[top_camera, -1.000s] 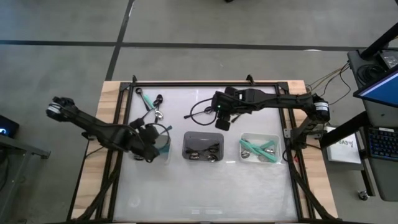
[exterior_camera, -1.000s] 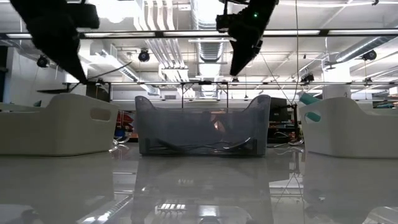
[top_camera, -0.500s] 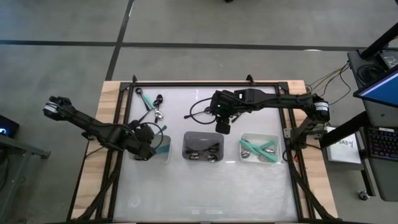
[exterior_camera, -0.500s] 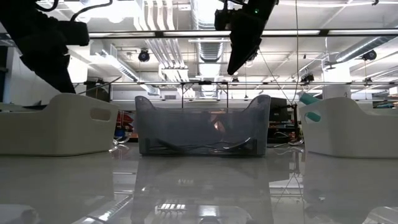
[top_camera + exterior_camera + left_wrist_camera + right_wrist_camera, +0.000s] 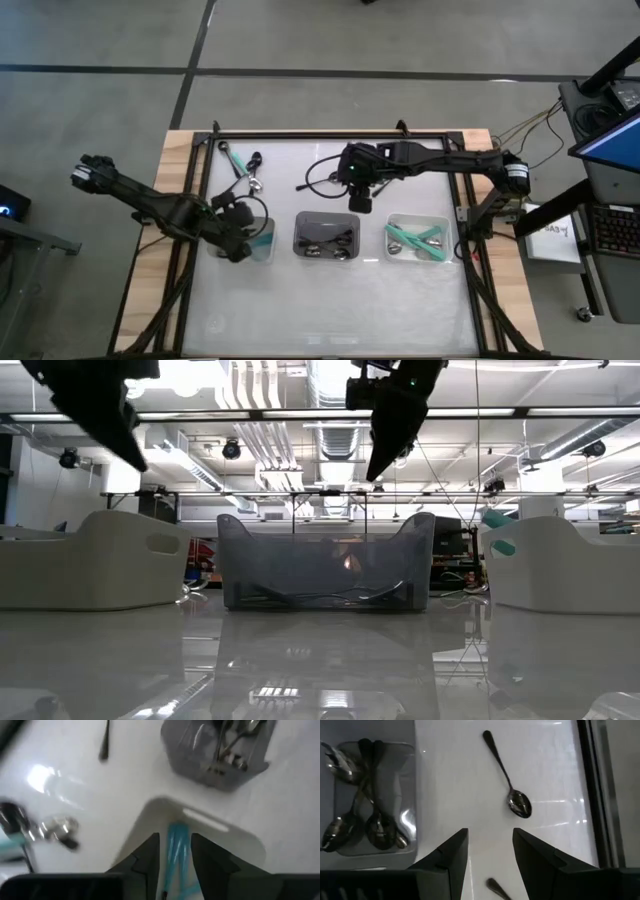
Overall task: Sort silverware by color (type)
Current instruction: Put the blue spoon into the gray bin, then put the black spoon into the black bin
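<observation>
My left gripper (image 5: 243, 243) (image 5: 175, 837) hangs open over the white left tray (image 5: 268, 254) (image 5: 225, 832). Teal spoons (image 5: 177, 851) lie in that tray, seen between the fingers; I cannot tell whether the fingers touch them. My right gripper (image 5: 360, 203) (image 5: 490, 832) stands open above the table, just beyond the grey middle tray (image 5: 300, 218). A dark spoon (image 5: 502, 770) lies flat on the table ahead of it. More loose spoons (image 5: 243, 168) lie near the far left corner.
The grey middle tray (image 5: 410, 750) holds several dark and silver spoons (image 5: 367, 800). The white right tray (image 5: 445, 222) holds mint-green spoons (image 5: 410, 237). A dark frame (image 5: 330, 137) borders the table. Bare white table lies in front of the trays (image 5: 330, 310).
My left gripper has dipped toward the left tray and then risen again above it, staying over the same tray. My right gripper has stayed in place above the table and rolled a little.
</observation>
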Robot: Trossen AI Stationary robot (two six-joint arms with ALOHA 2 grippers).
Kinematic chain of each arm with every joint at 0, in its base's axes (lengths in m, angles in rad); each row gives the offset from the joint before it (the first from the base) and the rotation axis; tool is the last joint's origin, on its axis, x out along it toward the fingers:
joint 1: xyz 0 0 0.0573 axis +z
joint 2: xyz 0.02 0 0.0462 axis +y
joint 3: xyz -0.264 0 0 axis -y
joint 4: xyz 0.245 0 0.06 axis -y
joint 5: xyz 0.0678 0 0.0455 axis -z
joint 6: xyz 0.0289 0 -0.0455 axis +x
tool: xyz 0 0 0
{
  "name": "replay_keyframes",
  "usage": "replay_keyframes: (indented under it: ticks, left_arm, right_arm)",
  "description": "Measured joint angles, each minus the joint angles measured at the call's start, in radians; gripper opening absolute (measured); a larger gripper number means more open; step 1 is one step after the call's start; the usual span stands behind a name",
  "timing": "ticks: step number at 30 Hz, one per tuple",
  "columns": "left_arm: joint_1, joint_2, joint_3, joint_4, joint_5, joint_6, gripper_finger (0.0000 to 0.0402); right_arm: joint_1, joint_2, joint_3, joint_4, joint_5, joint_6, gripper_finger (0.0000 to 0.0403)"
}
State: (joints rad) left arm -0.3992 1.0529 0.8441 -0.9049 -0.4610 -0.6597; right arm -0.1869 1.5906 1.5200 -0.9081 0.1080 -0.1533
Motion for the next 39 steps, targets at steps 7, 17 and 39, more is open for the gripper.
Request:
replay_keyframes:
  ticks: [7, 17, 39]
  left_arm:
    - [0.03, 0.025, 0.073, 0.001, -0.226, 0.192, 0.0103]
    - [0.291, 0.102, 0.057, 0.07, -0.183, 0.059, 0.0103]
    - [0.86, 0.72, 0.175, 0.742, 0.527, 0.803, 0.0103]
  right_arm:
    - [-0.08, 0.0, 0.005, 0.0, 0.031, -0.065, 0.0148]
    - [-0.247, 0.001, -0.009, -0.002, -0.062, -0.053, 0.0148]
    - [-0.27, 0.001, -0.062, 0.013, -0.09, -0.021, 0.0148]
